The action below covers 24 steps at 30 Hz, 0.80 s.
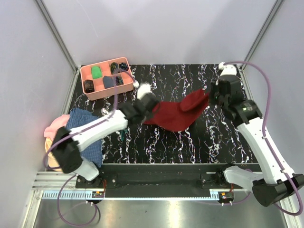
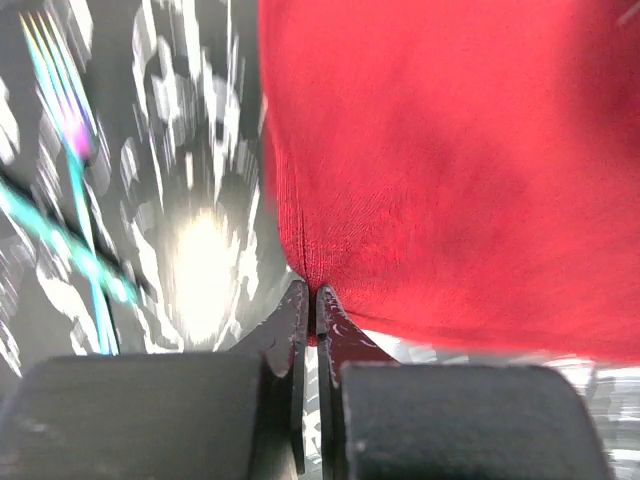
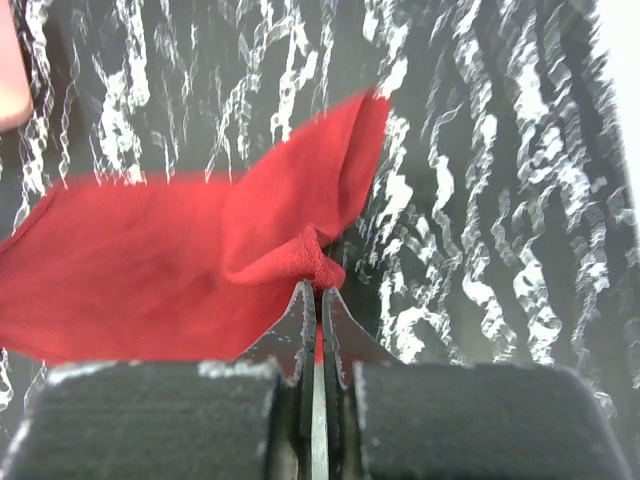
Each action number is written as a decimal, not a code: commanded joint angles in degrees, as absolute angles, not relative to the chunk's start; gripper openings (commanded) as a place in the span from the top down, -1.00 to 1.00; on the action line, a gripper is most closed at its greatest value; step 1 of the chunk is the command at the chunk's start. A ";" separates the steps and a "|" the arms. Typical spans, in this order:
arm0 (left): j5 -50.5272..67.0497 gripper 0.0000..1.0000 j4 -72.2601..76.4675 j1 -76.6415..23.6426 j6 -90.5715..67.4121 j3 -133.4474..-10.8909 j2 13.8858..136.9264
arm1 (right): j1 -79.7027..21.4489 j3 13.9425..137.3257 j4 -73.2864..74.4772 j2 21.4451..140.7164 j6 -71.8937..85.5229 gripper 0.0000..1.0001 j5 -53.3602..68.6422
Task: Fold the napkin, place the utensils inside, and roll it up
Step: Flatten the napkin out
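In left wrist view: teal-purple fork (image 2: 72, 135), blurred, on marbled table (image 2: 200, 150) left of napkin (image 2: 450, 170). From above: pink bin (image 1: 84, 71) at far left corner, checked cloth (image 1: 83, 121) at left edge. Napkin dark red, creased, strung across mid-table between claws. Left claw (image 2: 311, 295) pinched tight on hem; right claw (image 3: 313, 290) pinched tight on bunched corner.

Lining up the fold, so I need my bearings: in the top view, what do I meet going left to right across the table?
pink cloth → blue cloth → left gripper → napkin → right gripper
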<state>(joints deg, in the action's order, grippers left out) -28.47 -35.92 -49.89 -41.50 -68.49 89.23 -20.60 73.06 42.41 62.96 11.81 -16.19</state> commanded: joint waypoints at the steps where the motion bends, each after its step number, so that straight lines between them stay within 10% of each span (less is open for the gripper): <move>1: -32.61 1.00 -38.05 -47.11 -31.21 -81.01 78.50 | -20.48 85.85 42.36 62.40 8.18 1.00 -24.07; 12: -23.22 1.00 -45.70 -46.58 -24.79 -97.72 65.31 | -20.48 104.14 44.73 55.46 0.27 1.00 -29.89; 24: -1.24 1.00 -40.43 -30.95 -26.19 -105.19 81.02 | -15.58 100.46 40.26 72.58 -3.60 1.00 -27.79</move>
